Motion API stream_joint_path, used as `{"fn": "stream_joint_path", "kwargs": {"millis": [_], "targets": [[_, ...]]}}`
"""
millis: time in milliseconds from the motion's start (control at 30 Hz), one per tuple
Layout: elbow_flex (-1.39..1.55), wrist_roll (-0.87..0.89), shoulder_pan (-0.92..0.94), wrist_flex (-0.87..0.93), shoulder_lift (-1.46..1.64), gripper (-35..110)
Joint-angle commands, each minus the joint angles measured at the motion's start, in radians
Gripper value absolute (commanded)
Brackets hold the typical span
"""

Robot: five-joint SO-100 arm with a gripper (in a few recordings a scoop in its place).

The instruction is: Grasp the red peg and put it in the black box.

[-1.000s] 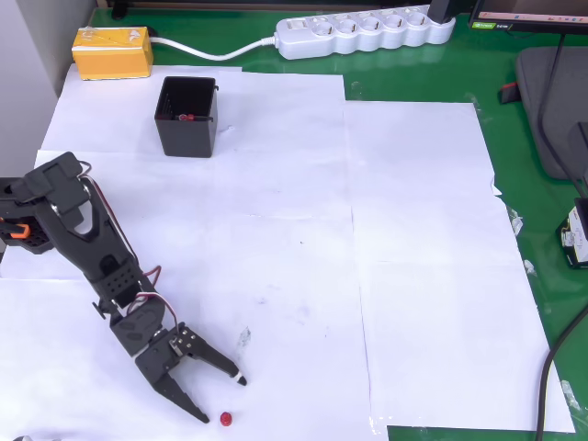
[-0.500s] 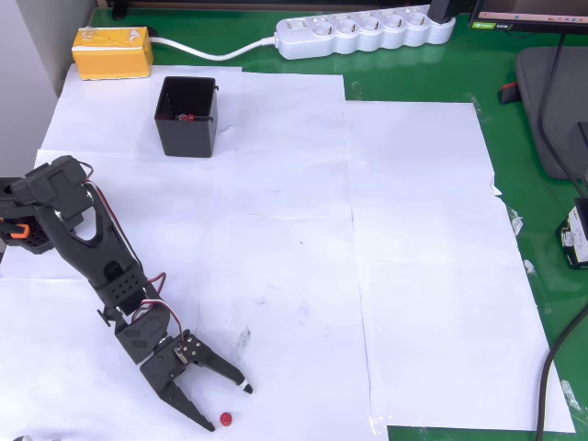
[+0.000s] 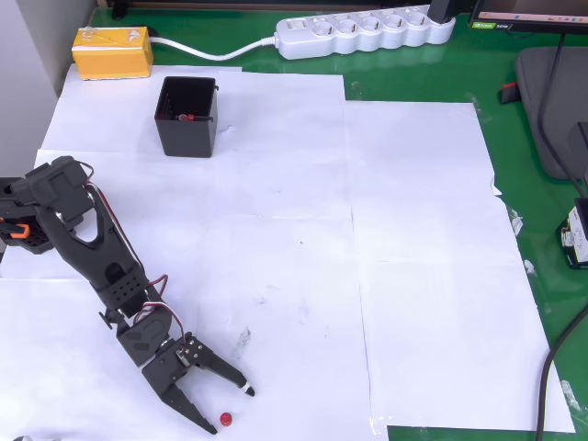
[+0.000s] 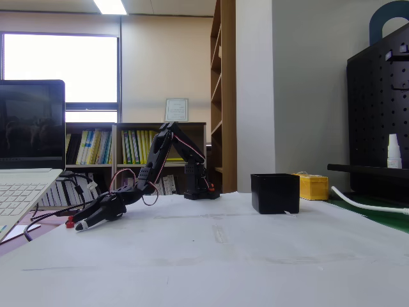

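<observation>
The red peg (image 3: 225,419) lay on the white paper at the near edge of the surface (image 3: 432,276), just beside the lower fingertip of the tool (image 3: 231,409). The tool was lowered close to the paper, its two fingers spread apart and empty, the peg at the mouth of the gap. The approach step appeared in hand; the next move would call for centring on the peg, then closing. The black box (image 3: 187,117) stood well apart at the far side.
</observation>
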Motion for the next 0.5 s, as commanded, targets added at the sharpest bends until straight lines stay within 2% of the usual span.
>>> {"fn": "stream_joint_path", "kwargs": {"millis": [0,467], "targets": [[0.046,0.005,0.011,0.023,0.006,29],[0.038,0.011,-0.006,0.018,0.0,29]]}}
